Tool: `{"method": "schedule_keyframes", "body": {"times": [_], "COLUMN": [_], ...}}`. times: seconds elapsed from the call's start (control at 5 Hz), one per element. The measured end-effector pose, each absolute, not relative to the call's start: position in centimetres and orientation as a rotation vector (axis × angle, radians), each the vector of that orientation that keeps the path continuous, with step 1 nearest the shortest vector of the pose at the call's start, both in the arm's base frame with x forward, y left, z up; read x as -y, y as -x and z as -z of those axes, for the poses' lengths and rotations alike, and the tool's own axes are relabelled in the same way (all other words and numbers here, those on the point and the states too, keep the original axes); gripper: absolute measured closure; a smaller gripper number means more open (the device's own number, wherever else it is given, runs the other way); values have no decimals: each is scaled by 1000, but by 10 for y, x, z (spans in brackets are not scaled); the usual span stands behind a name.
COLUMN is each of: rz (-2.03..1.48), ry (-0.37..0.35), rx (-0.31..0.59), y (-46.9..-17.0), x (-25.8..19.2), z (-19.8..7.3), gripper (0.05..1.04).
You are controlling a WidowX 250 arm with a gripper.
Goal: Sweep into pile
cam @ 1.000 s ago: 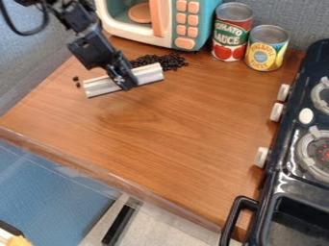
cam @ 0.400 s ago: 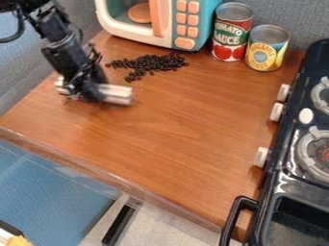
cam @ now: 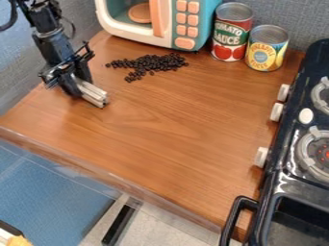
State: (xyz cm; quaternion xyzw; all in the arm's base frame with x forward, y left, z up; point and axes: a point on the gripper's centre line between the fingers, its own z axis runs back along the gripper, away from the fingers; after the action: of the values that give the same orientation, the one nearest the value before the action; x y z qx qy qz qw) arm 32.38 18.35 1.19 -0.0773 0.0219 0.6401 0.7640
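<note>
Inside toy microwave (cam: 204,24), orange plate (cam: 139,13)

Insp. note: 1 black arm (cam: 40,13), entering via top edge of view, L side; base out of view. Pose: steep downward slant, lower end angled toward R of view. Black cable (cam: 11,20) loops on L side of arm, upper sect. Wrist (cam: 53,44) approx. in line w/ arm, tilted, not vert. Below it, the wide black crosspiece (cam: 67,65) of the pincer (cam: 78,87) sits crosswise to the wrist. Pincer posn.: low over tabletop (cam: 160,129), nr. its L edge, well apart from R edge. Pincer state: closed, gripping; tips directed down & toward R of view.
</note>
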Motion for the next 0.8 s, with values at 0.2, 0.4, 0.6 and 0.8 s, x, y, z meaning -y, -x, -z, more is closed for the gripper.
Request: {"method": "schedule_keyframes", "body": {"times": [0.2,0.4,0.6,0.8], "rz": [-1319,-1259,-1223,-1171], "ry": [133,102,93,91], "rx": [-37,-71,-98,-121], "y": [-320,-319,-320,-330], "x": [-193,-204,-205,-196], "z": [-12,-8,-7,-7], "gripper": [699,699,699,699]}}
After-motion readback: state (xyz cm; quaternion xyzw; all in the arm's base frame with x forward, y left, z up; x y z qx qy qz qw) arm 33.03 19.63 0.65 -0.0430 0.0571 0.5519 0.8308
